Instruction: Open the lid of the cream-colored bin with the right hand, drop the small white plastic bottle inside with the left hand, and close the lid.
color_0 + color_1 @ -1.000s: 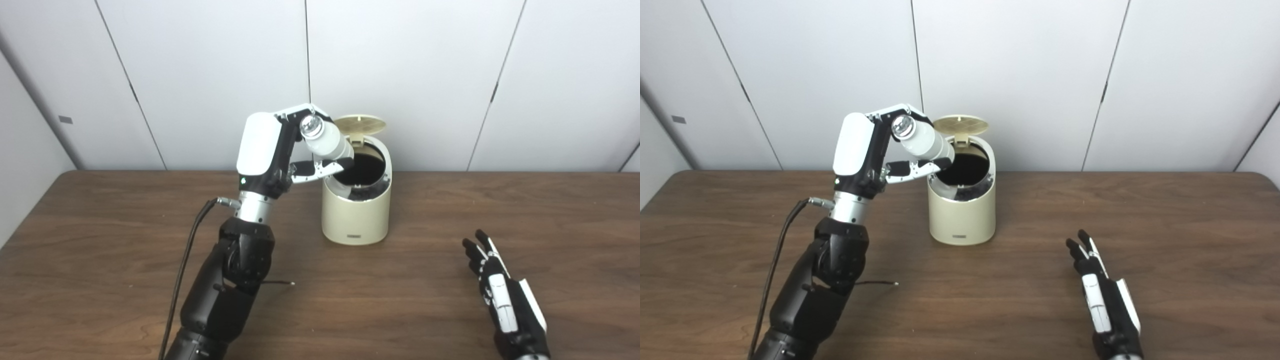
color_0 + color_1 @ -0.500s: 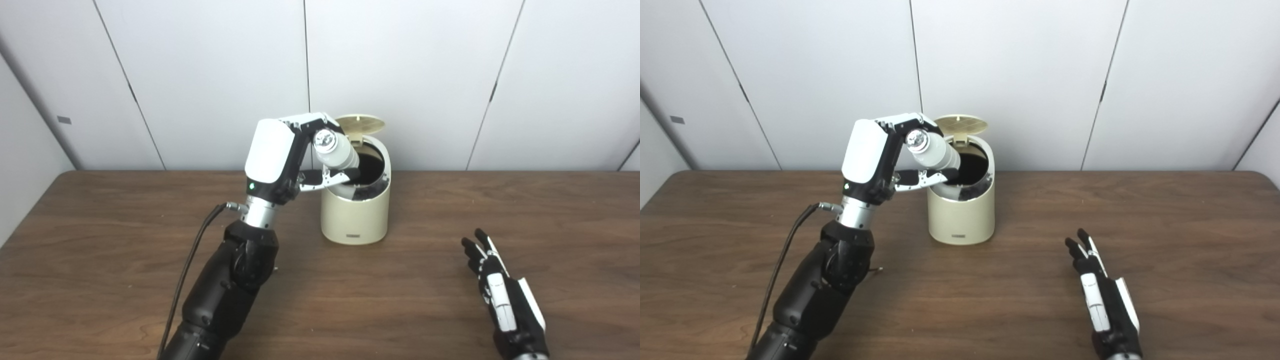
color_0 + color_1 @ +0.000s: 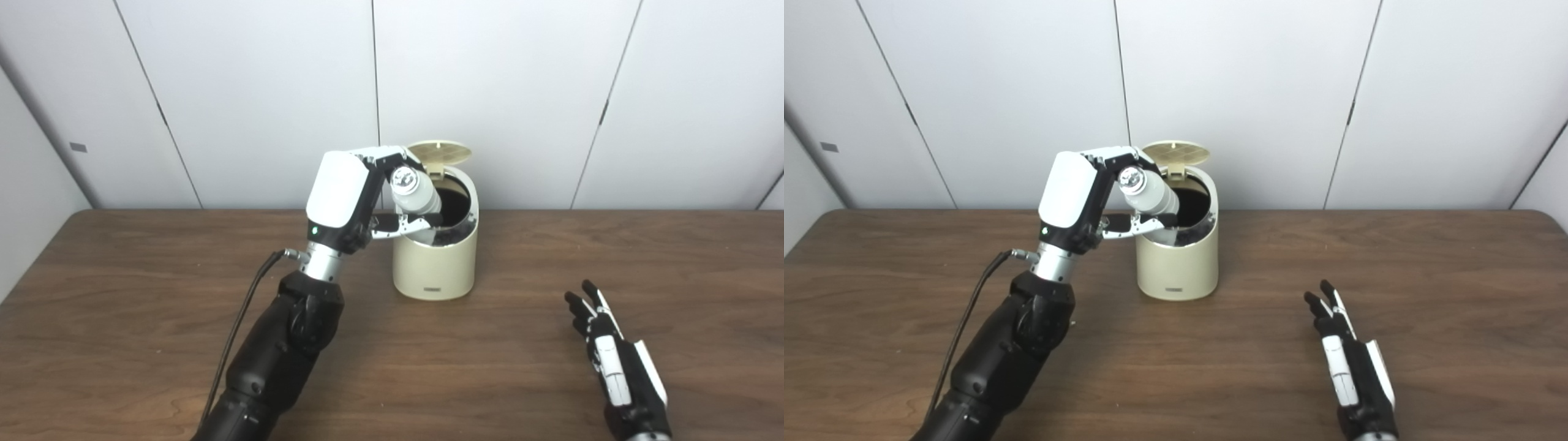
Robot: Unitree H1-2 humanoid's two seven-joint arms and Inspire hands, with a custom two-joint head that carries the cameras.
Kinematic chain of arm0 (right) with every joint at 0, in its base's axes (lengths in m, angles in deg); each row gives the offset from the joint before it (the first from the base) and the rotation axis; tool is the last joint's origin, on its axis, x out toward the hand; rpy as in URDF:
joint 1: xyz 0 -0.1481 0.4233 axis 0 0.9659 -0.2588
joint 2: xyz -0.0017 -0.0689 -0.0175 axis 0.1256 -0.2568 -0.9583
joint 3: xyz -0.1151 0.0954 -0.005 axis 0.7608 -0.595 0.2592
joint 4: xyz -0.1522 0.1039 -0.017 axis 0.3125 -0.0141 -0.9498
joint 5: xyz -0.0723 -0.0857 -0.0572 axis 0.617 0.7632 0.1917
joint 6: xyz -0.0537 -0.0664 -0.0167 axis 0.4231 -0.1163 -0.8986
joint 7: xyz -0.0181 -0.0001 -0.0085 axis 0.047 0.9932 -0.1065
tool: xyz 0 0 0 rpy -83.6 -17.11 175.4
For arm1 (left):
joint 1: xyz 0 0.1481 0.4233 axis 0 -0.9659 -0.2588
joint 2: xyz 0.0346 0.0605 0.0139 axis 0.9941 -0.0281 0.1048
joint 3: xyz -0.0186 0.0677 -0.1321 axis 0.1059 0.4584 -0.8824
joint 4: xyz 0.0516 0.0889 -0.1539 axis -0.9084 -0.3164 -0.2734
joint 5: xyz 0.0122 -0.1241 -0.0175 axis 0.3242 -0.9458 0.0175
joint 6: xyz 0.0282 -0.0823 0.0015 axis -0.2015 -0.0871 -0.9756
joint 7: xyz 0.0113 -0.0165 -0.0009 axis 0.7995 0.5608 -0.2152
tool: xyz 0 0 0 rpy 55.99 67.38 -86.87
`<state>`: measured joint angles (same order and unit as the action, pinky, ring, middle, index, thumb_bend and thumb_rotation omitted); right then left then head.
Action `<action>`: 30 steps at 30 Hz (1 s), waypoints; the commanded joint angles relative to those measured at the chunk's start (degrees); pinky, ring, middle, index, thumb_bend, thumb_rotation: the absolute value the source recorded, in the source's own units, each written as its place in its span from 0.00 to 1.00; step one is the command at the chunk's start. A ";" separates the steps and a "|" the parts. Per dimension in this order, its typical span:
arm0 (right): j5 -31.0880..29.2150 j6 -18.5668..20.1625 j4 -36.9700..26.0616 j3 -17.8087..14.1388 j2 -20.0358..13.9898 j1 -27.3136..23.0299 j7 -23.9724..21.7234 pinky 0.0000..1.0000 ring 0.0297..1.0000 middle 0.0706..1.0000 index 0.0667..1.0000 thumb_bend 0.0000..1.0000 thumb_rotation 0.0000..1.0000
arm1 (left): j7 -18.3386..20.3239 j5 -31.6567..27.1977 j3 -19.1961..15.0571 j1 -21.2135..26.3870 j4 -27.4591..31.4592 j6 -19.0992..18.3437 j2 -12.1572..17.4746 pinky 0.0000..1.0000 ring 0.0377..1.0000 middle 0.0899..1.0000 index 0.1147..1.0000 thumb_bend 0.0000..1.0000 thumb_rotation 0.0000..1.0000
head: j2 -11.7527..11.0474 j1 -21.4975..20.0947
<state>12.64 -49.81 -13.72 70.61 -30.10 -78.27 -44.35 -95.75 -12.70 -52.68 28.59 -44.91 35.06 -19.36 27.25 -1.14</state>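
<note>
One dark brown wood-grain table (image 3: 122,343) carrying the items below.

One cream-colored cylindrical plastic bin (image 3: 436,263) — stands upright near the far middle of the table, a small dark label low on its front. Its one round cream lid (image 3: 440,150) is hinged at the back and stands raised, leaving the dark opening exposed.

One small white plastic bottle (image 3: 416,194) with a clear ribbed cap — tilted, cap end up and toward the camera, base end down inside the bin's mouth at its left rim. It is off the table and held.

Two robot hands. The left robot hand (image 3: 367,196), white-backed with black fingers, is raised just left of the bin and grasping the bottle: upper fingers curl over the cap end, the thumb lies underneath along the bin's rim. One black cable (image 3: 242,327) runs from its silver wrist down along the black forearm. The right robot hand (image 3: 1344,349) is raised above the table's front right, well apart from the bin, released, fingers extended and slightly spread, holding nothing.

View differences: the right eye view shows the table's far right corner, which the left eye view cuts off; the left eye view shows more of the grey wall at the left.
</note>
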 commanded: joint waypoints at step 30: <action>-1.10 -0.58 -1.26 0.26 0.50 -1.04 0.24 0.96 0.94 0.90 0.98 0.68 1.00 | -4.02 0.78 2.21 5.26 -3.24 -0.09 0.94 0.35 0.39 0.40 0.44 0.48 0.00 | -0.39 -0.05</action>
<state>11.95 -49.71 -13.80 70.76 -29.81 -78.30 -44.15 -99.22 -11.85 -50.33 30.69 -48.81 34.91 -19.07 26.81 -1.14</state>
